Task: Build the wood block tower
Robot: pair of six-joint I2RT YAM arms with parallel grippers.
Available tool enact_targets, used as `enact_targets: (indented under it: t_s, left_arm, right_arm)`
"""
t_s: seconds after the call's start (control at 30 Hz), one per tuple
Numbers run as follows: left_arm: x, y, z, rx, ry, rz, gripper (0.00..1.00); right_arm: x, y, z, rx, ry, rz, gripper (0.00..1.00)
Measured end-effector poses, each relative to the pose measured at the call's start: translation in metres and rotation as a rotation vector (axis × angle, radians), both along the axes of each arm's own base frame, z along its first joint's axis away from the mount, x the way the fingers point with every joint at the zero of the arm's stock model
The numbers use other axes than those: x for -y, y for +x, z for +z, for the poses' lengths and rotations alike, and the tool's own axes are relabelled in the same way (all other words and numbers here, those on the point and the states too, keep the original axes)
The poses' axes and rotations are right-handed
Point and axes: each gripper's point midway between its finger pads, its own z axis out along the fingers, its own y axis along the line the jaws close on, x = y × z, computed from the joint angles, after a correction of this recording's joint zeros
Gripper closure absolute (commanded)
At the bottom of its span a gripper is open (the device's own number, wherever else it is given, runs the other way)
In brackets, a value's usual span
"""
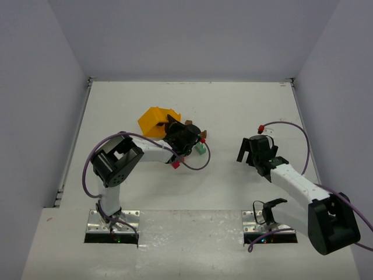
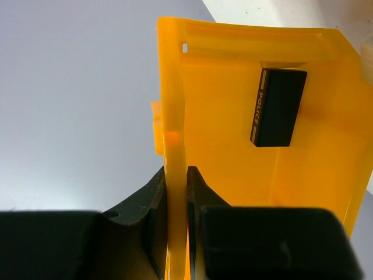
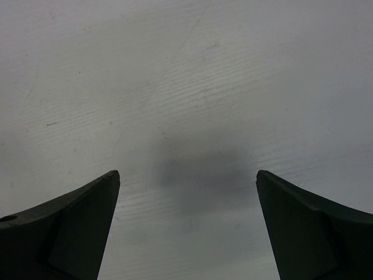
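My left gripper point(image 2: 176, 170) is shut on the thin side wall of the yellow-orange plastic tray point(image 2: 233, 146), which is lifted and tipped on its side. A black block lettered POLICE point(image 2: 278, 108) lies against the tray's inner face. In the top view the left gripper point(image 1: 174, 130) holds the tray point(image 1: 152, 119) at mid-table. Just right of it lie a teal block point(image 1: 200, 149) and two small brown blocks; a red block lies below the forearm. My right gripper point(image 1: 249, 153) point(image 3: 187, 175) stands open over bare table, nothing between its fingers.
White walls enclose the table on the left, back and right. A purple cable with a red plug point(image 1: 260, 128) loops above the right arm, and another cable point(image 1: 195, 166) hangs by the left wrist near the blocks.
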Motion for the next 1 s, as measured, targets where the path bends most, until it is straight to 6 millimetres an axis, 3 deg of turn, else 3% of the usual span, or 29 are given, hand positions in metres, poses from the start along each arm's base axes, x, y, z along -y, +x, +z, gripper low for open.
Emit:
enact_targets:
  t_s: [0.37, 0.7, 1.0]
  left_arm:
    - [0.011, -0.002, 0.009, 0.028, 0.038, -0.037, 1.00]
    - [0.016, -0.036, -0.024, -0.052, 0.212, -0.113, 1.00]
    - [0.020, -0.044, -0.029, -0.067, 0.235, -0.129, 1.00]
  right_arm:
    - [0.000, 0.000, -0.001, -0.010, -0.005, 0.002, 0.01]
    - [0.001, -0.002, -0.002, -0.021, -0.011, 0.005, 0.01]
    - [0.001, -0.001, -0.002, -0.027, -0.015, 0.008, 0.01]
